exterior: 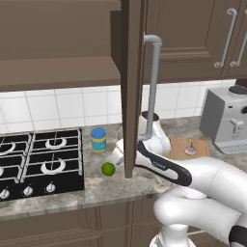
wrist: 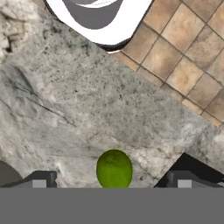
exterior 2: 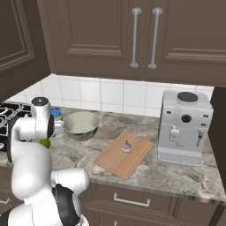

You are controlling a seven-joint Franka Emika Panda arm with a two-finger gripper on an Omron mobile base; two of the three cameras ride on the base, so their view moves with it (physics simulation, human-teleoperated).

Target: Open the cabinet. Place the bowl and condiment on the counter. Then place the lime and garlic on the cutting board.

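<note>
lime (exterior: 108, 169) before condiment (exterior: 98, 140), on counter (exterior: 111, 189)

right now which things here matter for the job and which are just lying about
For the job: cabinet, bowl, condiment, lime, garlic, cutting board, counter.

Lying about: coffee machine, stove.

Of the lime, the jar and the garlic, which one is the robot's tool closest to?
The lime: this small green fruit sits on the counter below the open tool's fingertips. The blue-lidded jar stands further back, and the garlic lies on the cutting board.
</note>
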